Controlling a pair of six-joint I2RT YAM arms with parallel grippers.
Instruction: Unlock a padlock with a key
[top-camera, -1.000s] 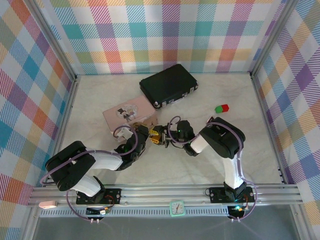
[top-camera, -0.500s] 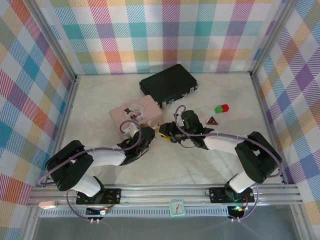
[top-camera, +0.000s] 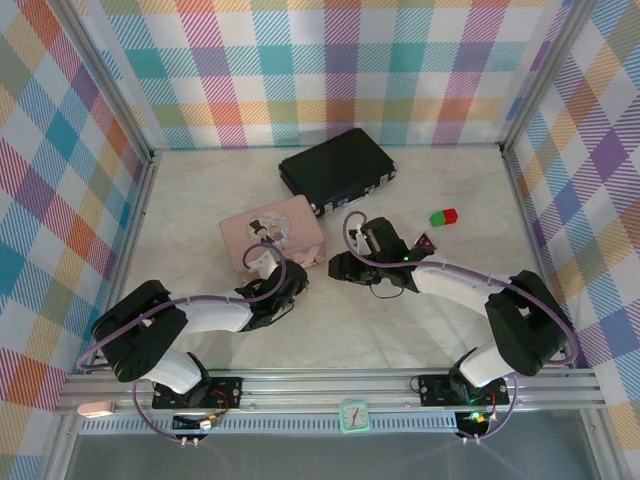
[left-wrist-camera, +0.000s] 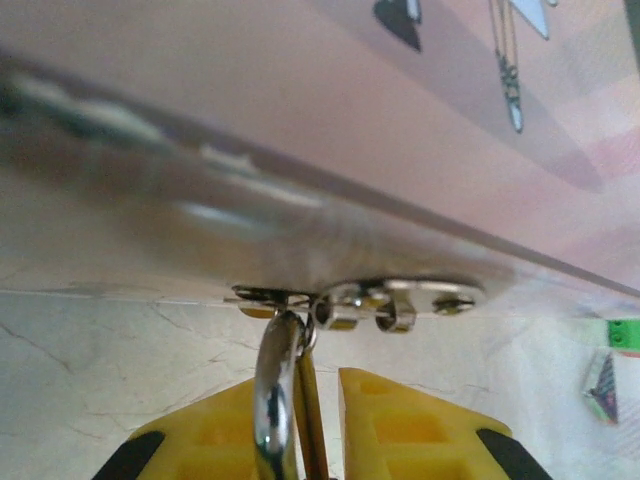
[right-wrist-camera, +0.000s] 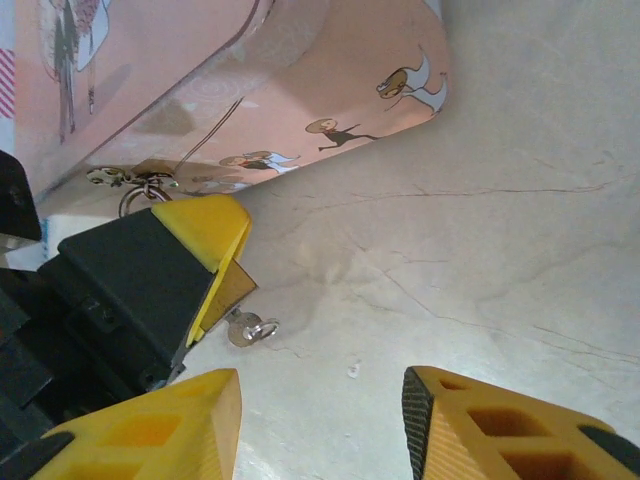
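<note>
The padlock, bottom centre of the left wrist view, has a mirror-polished silver metal shackle and a duller brass-coloured body. Above it are a shiny metal hasp and the smooth, glossy printed skin of the pink box. The fingers of the left gripper and of the right gripper look like matt yellow moulded plastic with black parts, while the table is pale, smooth and marble-veined with a low sheen.
</note>
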